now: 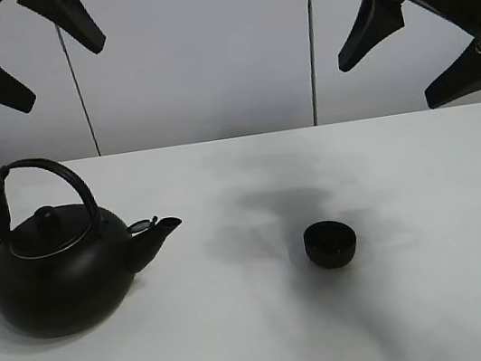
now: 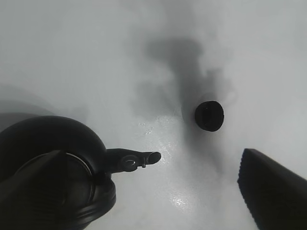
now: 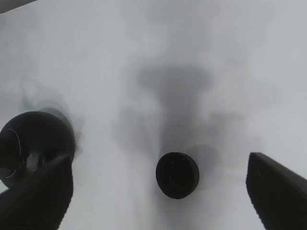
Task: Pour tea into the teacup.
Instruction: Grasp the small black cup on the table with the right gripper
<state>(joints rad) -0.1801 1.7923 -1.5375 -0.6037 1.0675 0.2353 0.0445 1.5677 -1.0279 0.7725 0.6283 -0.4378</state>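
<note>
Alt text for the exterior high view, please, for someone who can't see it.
A black kettle sits at the left of a white table, its spout pointing right toward a small black teacup standing apart from it. The left gripper and the right gripper hang open above, holding nothing.

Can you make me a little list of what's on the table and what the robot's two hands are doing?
table: white
kettle: big, round, black; lid on, handle up; spout points toward the teacup
teacup: small, black, upright; stands apart from the kettle, past its spout
left gripper: open, up in the air, holding nothing
right gripper: open, up in the air, holding nothing
pouring: not begun; the kettle sits on the table, untouched
</note>
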